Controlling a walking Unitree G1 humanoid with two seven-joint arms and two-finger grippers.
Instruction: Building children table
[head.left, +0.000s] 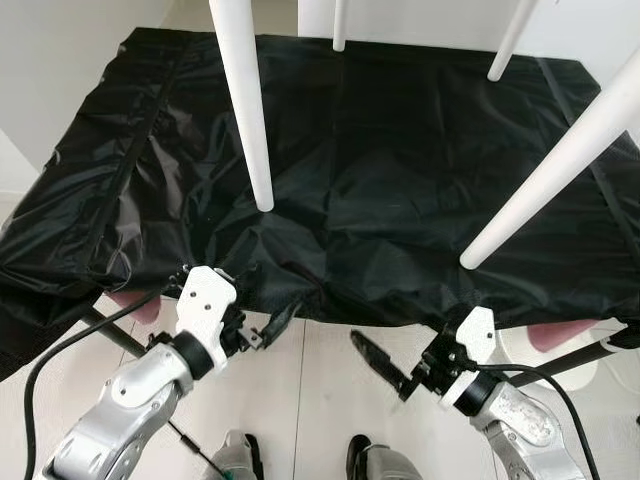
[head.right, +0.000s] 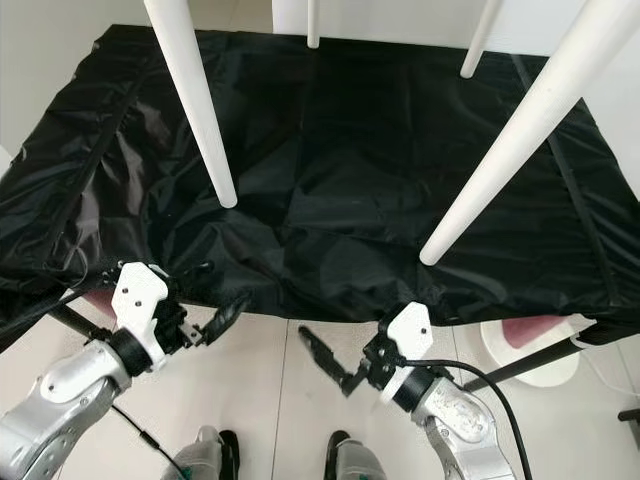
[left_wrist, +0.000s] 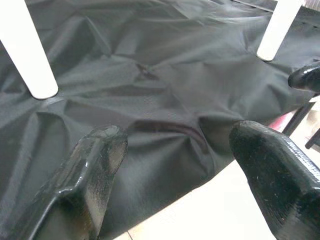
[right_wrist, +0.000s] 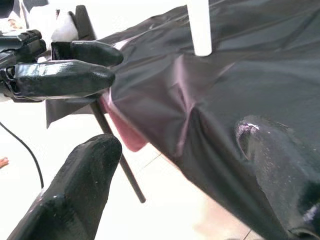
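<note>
A black plastic sheet (head.left: 400, 180) is spread, wrinkled, over a low worktop and droops past its near edge. White table legs stand up on the sheet: one leg (head.left: 243, 100) toward the near left part of the worktop, a slanting leg (head.left: 560, 165) toward the near right, and two more (head.left: 513, 38) along the far edge. What the legs are fixed to lies above, out of view, and cannot be made out.

The left gripper (head.left: 262, 322) hangs just off the near edge of the worktop, left of centre, its black fingers (left_wrist: 95, 170) spread apart with nothing between them; they are close to the drooping hem of the sheet, but whether they touch it cannot be told. The right gripper (head.left: 385, 368) is held over the pale tiled floor (head.left: 320, 380) in front of the near edge, right of centre, fingers likewise parted and empty. In the right wrist view one finger (right_wrist: 75, 195) lies before the floor, the other is at the fold of the sheet, and the left gripper's fingers show beyond.

Under the sheet's hem a pink surface (right_wrist: 127, 130) and dark thin frame bars (head.left: 575, 362) show, and a black cable (head.left: 60, 350) loops from the left arm.
</note>
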